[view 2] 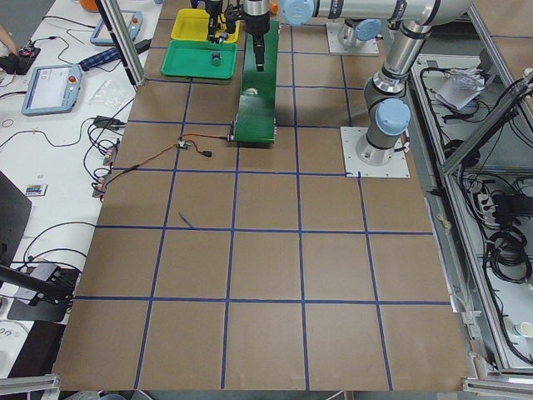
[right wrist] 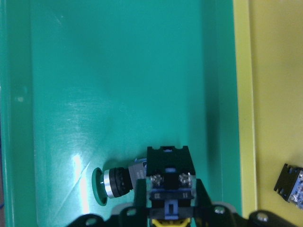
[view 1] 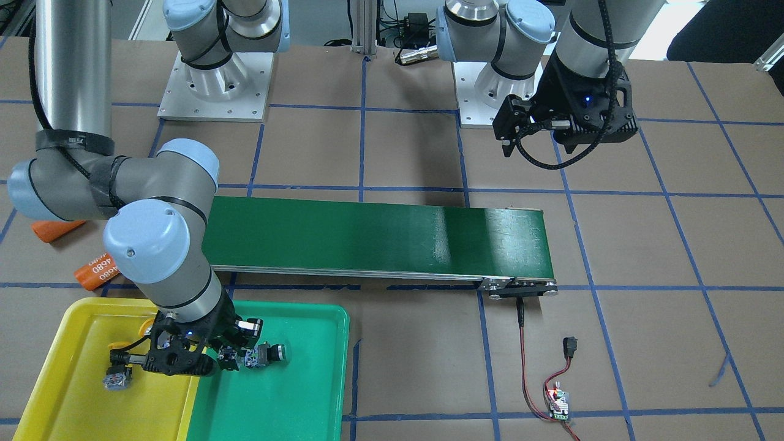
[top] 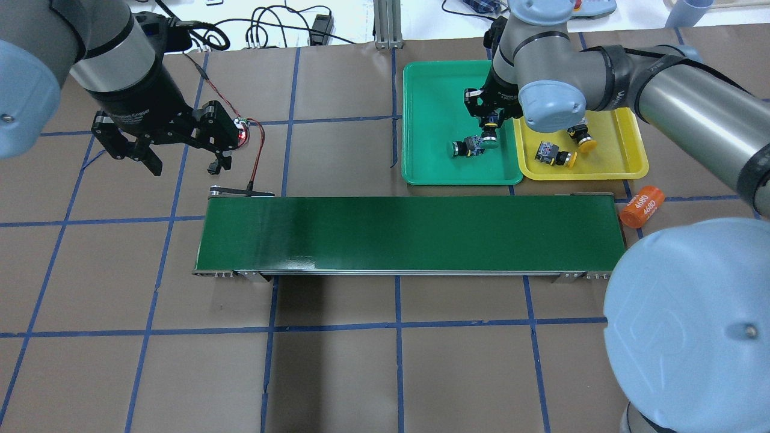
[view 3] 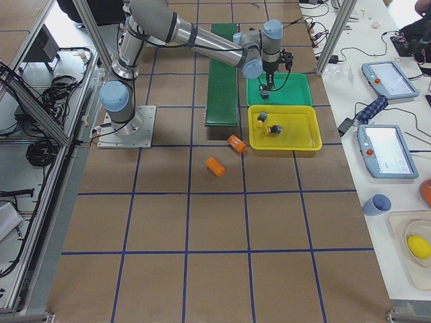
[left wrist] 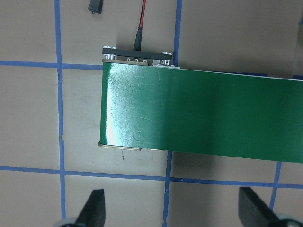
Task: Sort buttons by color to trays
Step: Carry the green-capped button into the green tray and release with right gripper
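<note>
The right gripper [top: 489, 125] is closed on a green-capped button [right wrist: 169, 182]. It grips the black body with the contact block turned up toward the wrist camera. Most of the cap is hidden under the fingers, and only a sliver of green shows in the overhead view. Whether the cap touches the floor of the green tray [top: 433, 108] directly below cannot be made out.

A second green button [top: 466, 148] lies on its side in that tray, just beside the gripper and partly behind the held button in the wrist view. The yellow tray [top: 619, 150] lies to the gripper's other side, touching the green tray. It holds two yellow-capped buttons [top: 553, 154] [top: 582, 139]. The right arm's wrist joint covers part of this tray.

The left gripper [left wrist: 173, 213] hangs well away, above the counter [top: 337, 373] near the far end of the conveyor belt [top: 409, 234]. Its jaws are spread wide and hold nothing, and only the fingertips enter its wrist view.

An orange cylinder [top: 640, 206] marked 4680 lies beside the yellow tray. Another orange cylinder [view 3: 214, 166] is mostly hidden by the arm in the front view.
</note>
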You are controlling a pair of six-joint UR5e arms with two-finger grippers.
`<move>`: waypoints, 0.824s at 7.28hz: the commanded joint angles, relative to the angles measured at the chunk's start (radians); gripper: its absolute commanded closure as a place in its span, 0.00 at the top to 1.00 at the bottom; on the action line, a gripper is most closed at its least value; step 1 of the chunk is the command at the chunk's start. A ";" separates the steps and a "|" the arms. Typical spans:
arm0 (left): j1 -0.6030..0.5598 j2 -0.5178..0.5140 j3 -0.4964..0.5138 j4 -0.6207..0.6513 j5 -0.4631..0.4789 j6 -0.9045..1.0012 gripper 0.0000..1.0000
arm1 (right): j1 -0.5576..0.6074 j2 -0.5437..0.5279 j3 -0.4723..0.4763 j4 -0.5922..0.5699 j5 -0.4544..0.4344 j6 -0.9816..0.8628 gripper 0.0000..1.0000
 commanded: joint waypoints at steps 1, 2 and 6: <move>0.000 0.000 0.000 -0.001 0.000 0.000 1.00 | -0.011 0.027 0.003 -0.005 0.004 -0.003 0.06; 0.000 0.000 0.000 0.000 0.000 0.000 1.00 | -0.011 0.033 0.003 -0.006 0.009 -0.003 0.79; 0.000 -0.001 0.000 0.000 0.000 0.000 1.00 | -0.011 -0.066 0.003 0.087 0.006 -0.001 1.00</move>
